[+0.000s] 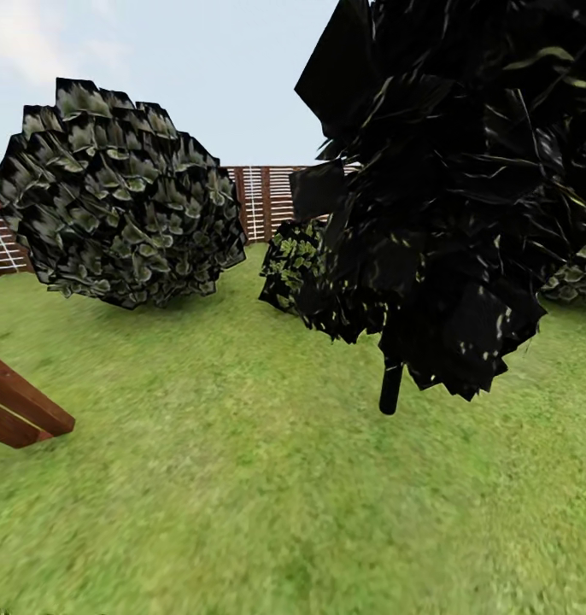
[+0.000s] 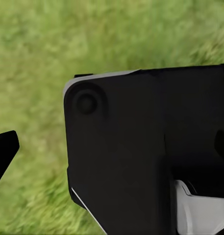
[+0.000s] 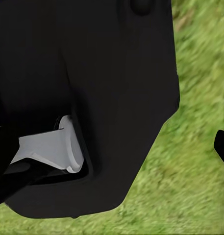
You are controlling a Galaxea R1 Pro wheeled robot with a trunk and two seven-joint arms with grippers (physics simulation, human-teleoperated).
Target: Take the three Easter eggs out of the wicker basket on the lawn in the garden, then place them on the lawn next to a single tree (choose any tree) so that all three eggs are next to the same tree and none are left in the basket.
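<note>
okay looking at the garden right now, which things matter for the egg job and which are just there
For the job: the lawn; the tree with a thin trunk and dark crown, a possible drop spot.

Just there: round bush, small shrub, slatted fence, brown wooden beams.

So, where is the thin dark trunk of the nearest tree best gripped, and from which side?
Probably the short bare trunk under the dark leafy crown, approached low from the camera's side: it stands upright, and leaves hide the rest.

Flat daylight, soft renders

My nearest tree reads almost black; the lawn is evenly bright, blurry in my wrist views.
</note>
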